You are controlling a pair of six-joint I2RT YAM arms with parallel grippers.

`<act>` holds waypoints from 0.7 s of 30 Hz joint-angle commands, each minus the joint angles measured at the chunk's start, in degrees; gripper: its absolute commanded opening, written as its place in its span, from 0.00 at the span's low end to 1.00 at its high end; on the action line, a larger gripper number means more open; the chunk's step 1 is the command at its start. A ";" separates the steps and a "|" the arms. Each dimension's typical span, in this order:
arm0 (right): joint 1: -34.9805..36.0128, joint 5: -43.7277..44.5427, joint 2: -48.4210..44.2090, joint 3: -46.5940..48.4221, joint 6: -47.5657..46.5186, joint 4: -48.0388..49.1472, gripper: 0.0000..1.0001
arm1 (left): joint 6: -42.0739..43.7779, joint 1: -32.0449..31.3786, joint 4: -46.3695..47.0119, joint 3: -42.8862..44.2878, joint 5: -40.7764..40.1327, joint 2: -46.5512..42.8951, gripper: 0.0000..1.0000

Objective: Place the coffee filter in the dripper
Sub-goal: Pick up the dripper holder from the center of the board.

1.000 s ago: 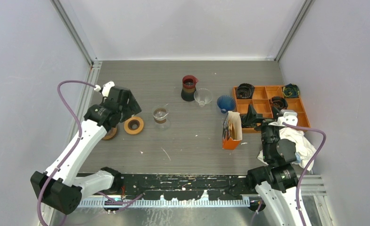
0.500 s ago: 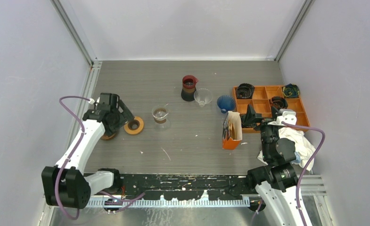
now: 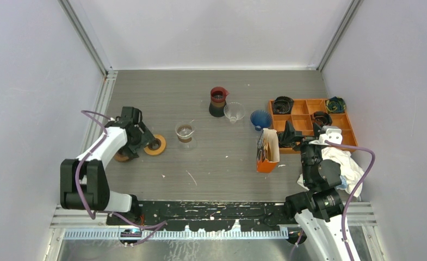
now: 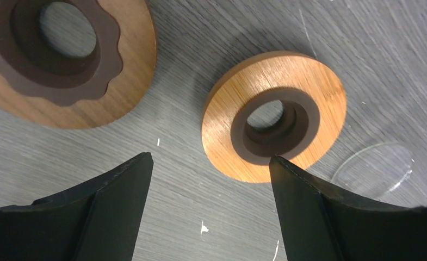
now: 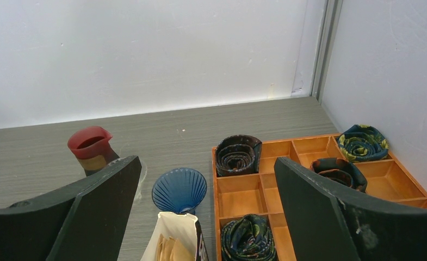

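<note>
- Top external view: the left gripper (image 3: 146, 144) sits low at the table's left side, between a light wooden ring (image 3: 155, 144) and a darker wooden ring (image 3: 124, 156). It is well apart from the filter pack (image 3: 267, 150), which stands right of centre with its long axis upright and its open mouth up. The blue dripper (image 3: 260, 118) stands just behind the pack, wide mouth up, near a clear dripper (image 3: 234, 112). The right gripper (image 3: 288, 135) hovers just right of the pack, in front of an orange tray (image 3: 299, 107).
- Left wrist view: the left gripper's fingers are spread wide and pinch nothing. One fingertip overlaps the near edge of the light wooden ring, and the darker ring lies apart at upper left.
- Right wrist view: the right gripper's fingers are spread wide and empty. Brown coffee filters (image 5: 170, 251) stand on edge inside the pack, tops pointing up. The blue dripper's ribbed cone opens upward just beyond them.
</note>
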 commanded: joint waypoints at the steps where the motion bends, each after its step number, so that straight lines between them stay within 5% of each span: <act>1: 0.34 -0.14 0.36 0.33 -0.37 2.42 1.00 | 0.19 0.70 4.13 1.58 0.41 3.31 0.79; 11: 0.36 -0.22 0.31 0.19 -0.47 2.49 1.00 | 1.28 0.77 5.55 1.33 -0.09 8.38 0.62; 21: 0.38 -0.14 0.19 0.18 -0.43 2.50 1.00 | 2.58 0.72 4.37 2.41 0.95 7.54 0.33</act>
